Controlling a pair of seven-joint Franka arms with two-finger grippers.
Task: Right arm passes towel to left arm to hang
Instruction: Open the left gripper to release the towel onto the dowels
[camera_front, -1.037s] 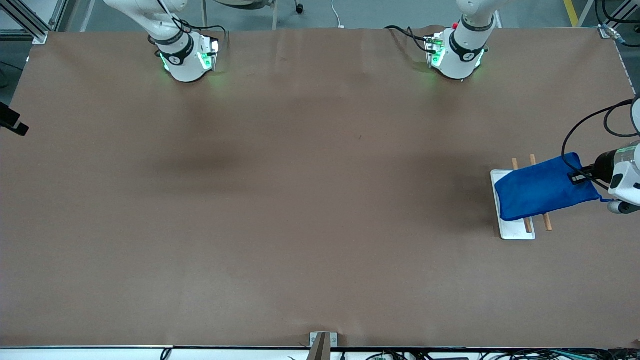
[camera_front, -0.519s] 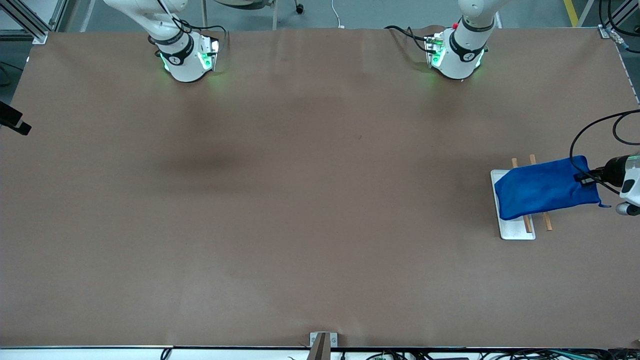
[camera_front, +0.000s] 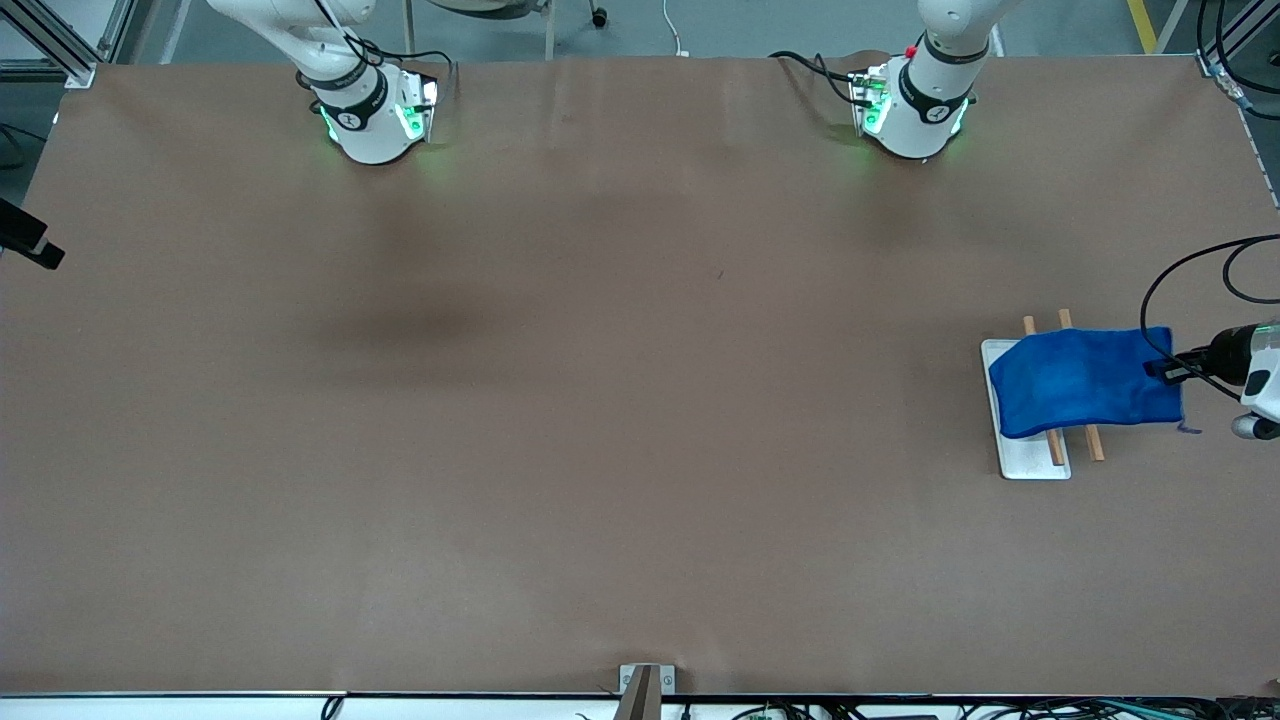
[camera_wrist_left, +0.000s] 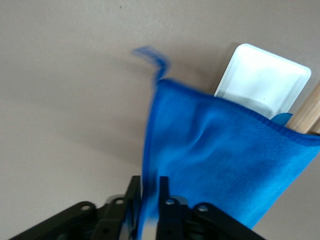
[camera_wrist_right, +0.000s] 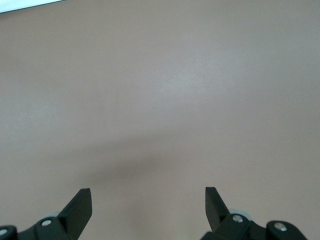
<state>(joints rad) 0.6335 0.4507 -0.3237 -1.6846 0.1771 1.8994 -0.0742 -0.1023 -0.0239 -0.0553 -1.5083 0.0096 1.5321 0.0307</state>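
The bright blue towel (camera_front: 1085, 380) hangs over two wooden rods (camera_front: 1093, 440) of a small rack with a white base (camera_front: 1030, 460), at the left arm's end of the table. My left gripper (camera_front: 1165, 369) sits at the towel's edge. In the left wrist view its fingers (camera_wrist_left: 134, 192) stand slightly apart, and the towel (camera_wrist_left: 225, 165) edge runs loose and blurred between them. The loop tag (camera_wrist_left: 152, 57) dangles from one corner. My right gripper (camera_wrist_right: 148, 200) is open over bare brown table, nothing between its fingers.
The rack's white base (camera_wrist_left: 265, 80) and a rod (camera_wrist_left: 307, 107) show past the towel in the left wrist view. Both arm bases (camera_front: 370, 120) (camera_front: 915, 110) stand at the table's edge farthest from the front camera. A black part (camera_front: 30, 240) juts in at the right arm's end.
My left gripper has drawn back toward the left arm's end of the table and its fingers have parted. The towel's held edge has dropped and now hangs straight.
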